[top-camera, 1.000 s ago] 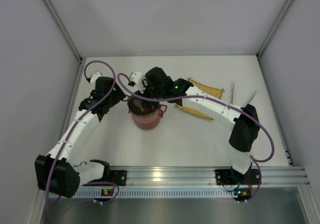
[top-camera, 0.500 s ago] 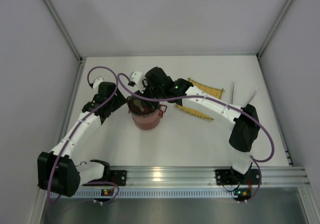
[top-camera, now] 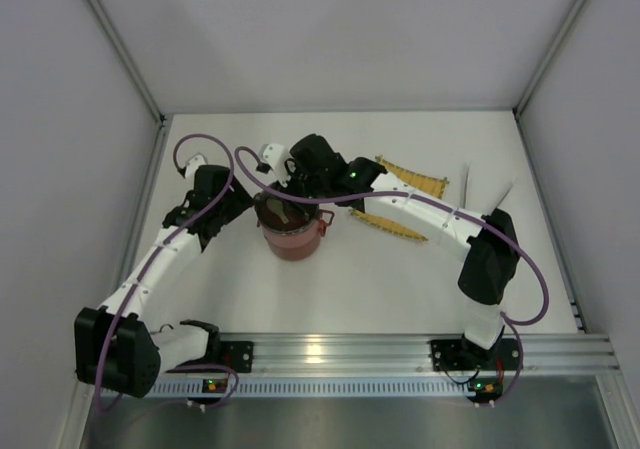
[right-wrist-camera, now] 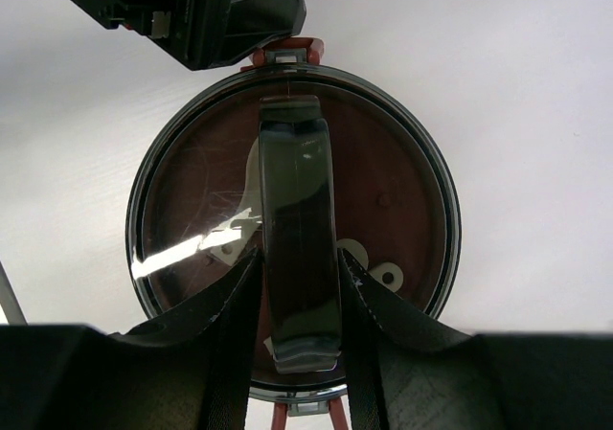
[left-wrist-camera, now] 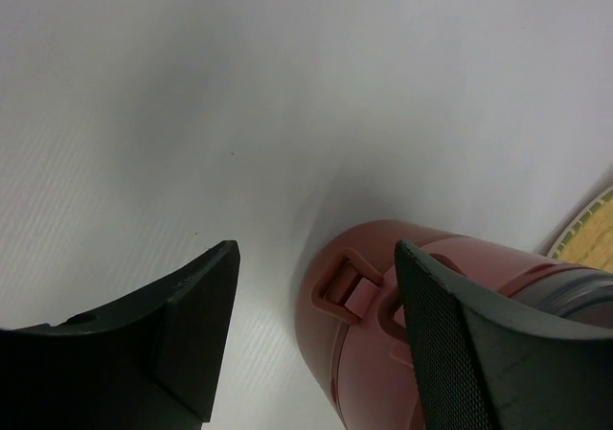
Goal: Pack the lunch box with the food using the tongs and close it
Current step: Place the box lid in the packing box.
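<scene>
Lunch box (top-camera: 292, 234) stands stacked and lidded directly under the right gripper (right-wrist-camera: 299, 260), whose fingers are clamped on the handle bar (right-wrist-camera: 297, 191) across the domed lid (right-wrist-camera: 192, 191). The left gripper (left-wrist-camera: 314, 262) hangs at the box's side with its fingers apart and holding nothing; the side clasp (left-wrist-camera: 347, 291) sits just beyond and between the tips, nearer the one on the box side.

From here the likely trouble is a sideways shove. If the left fingers meet the clasp off-centre, they could tip the stack or twist the lid against the right grip, so the clasp would not catch.

Since the earlier frame the left arm has come down slightly; the box and right arm have not moved.
</scene>
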Controlling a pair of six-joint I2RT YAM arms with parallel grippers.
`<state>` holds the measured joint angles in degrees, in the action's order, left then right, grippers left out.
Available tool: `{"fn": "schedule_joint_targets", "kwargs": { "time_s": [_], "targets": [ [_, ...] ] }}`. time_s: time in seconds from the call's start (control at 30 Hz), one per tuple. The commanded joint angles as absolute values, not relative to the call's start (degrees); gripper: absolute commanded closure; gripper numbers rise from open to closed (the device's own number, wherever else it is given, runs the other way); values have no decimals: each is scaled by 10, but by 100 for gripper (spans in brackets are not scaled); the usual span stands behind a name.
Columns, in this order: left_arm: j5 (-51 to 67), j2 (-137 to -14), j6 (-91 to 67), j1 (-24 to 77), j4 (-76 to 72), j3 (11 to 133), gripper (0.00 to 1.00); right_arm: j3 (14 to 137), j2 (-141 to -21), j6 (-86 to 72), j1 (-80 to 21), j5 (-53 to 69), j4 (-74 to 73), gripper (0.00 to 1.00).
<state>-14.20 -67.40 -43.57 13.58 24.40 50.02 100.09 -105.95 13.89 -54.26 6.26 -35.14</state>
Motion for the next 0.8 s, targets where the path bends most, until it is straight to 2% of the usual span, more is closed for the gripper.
{"fn": "schedule_joint_targets", "kwargs": {
  "time_s": [0.0,0.27,0.77],
  "targets": [
    [-118,-650,-435,138,242,499,29,971,-1084,146,-546,57,-436,66],
    [-125,-639,-430,138,257,504,29,976,-1074,149,-546,60,-432,68],
    [-127,-621,-422,137,292,525,29,978,-1045,172,-546,76,-420,82]
  ]
}}
